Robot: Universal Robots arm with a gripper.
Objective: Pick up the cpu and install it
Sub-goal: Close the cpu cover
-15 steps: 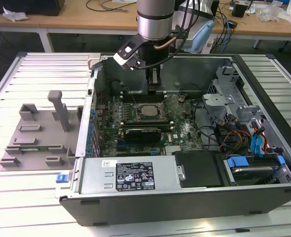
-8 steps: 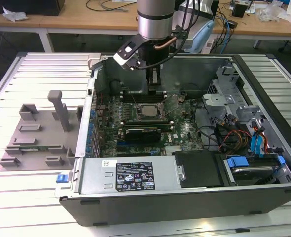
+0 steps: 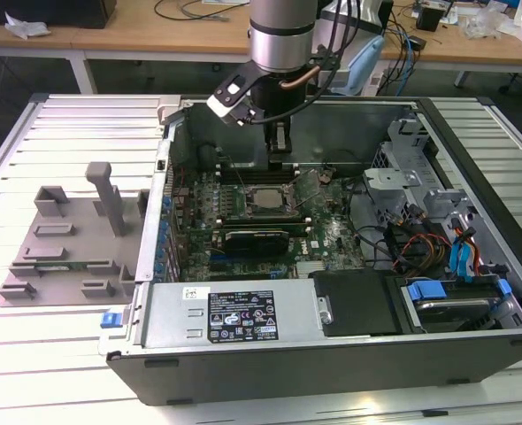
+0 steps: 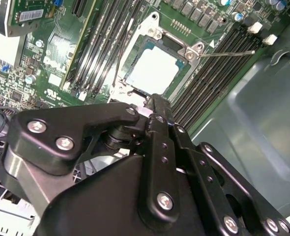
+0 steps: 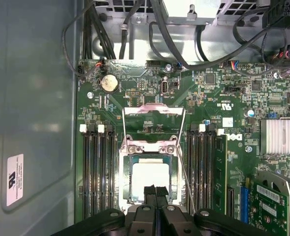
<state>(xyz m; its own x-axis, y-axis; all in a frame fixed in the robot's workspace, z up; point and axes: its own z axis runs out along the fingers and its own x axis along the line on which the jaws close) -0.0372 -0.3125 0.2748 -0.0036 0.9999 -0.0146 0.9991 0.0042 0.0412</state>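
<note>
The cpu point(image 3: 263, 200), a pale silver square, lies flat in the socket on the green motherboard inside the open computer case. It also shows in both wrist views as a bright square, cpu point(image 5: 147, 179) and cpu point(image 4: 152, 69). The socket's metal load plate point(image 5: 154, 110) stands flipped up at one end, and its thin wire lever point(image 4: 228, 53) sticks out to the side. My gripper point(image 3: 280, 162) hangs just above the socket's far edge. Its two black fingertips point(image 5: 155, 189) are pressed together with nothing between them, so it is shut and apart from the chip.
Memory slots point(image 5: 97, 172) flank the socket on both sides. A graphics card point(image 3: 257, 239) lies nearer the case's front wall point(image 3: 332, 354). Cables point(image 3: 403, 239) and drive bays with blue tabs point(image 3: 447, 292) fill the exterior view's right. A grey fixture tray point(image 3: 66, 239) sits outside the case on the exterior view's left.
</note>
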